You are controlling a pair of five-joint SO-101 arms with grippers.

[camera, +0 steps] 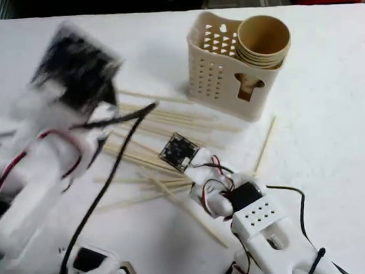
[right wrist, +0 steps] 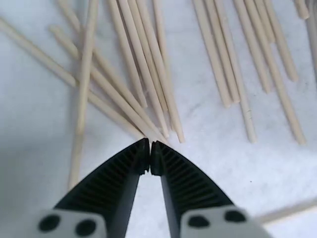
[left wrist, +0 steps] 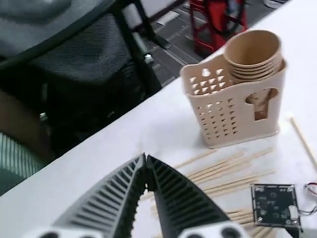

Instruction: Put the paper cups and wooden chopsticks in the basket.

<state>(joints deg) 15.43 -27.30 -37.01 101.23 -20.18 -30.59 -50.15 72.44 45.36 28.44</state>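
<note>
A beige perforated basket (camera: 219,78) (left wrist: 233,106) stands at the back of the white table, with a stack of paper cups (camera: 263,40) (left wrist: 253,49) in its right end. Several wooden chopsticks (camera: 152,155) (left wrist: 223,171) (right wrist: 143,74) lie scattered on the table in front of it. My left gripper (left wrist: 146,159) is shut and empty, held above the table to the left of the basket. My right gripper (right wrist: 149,147) is shut low over the table, its tips right at the near ends of a few chopsticks, with nothing seen between them.
The left arm (camera: 52,158) rises blurred over the table's left side, a black cable (camera: 110,179) hanging from it. The right arm (camera: 251,220) reaches in from the front edge. One stray chopstick (camera: 265,142) lies right of the pile. A chair (left wrist: 74,74) stands behind the table.
</note>
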